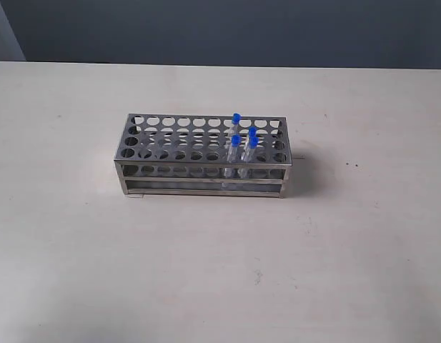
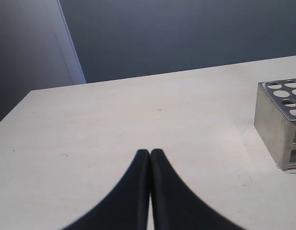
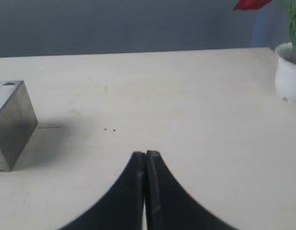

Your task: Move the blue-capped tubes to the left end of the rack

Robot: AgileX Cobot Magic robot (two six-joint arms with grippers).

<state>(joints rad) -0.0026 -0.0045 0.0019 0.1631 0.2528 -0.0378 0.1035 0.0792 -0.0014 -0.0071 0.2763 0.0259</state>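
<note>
Blue-capped tubes, slim and clear, stand on a pale matte desk in one shiny steel perforated rack. They are clustered near its right end, and the left-end holes are empty. Two black hands, left hand and right hand, are both pinched together, holding nothing, well apart from the rack. Four tubes. Likely light, slick, thin-walled. Best pinched at the cap or just below and lifted straight up, so the rack doesn't drag along.
</note>
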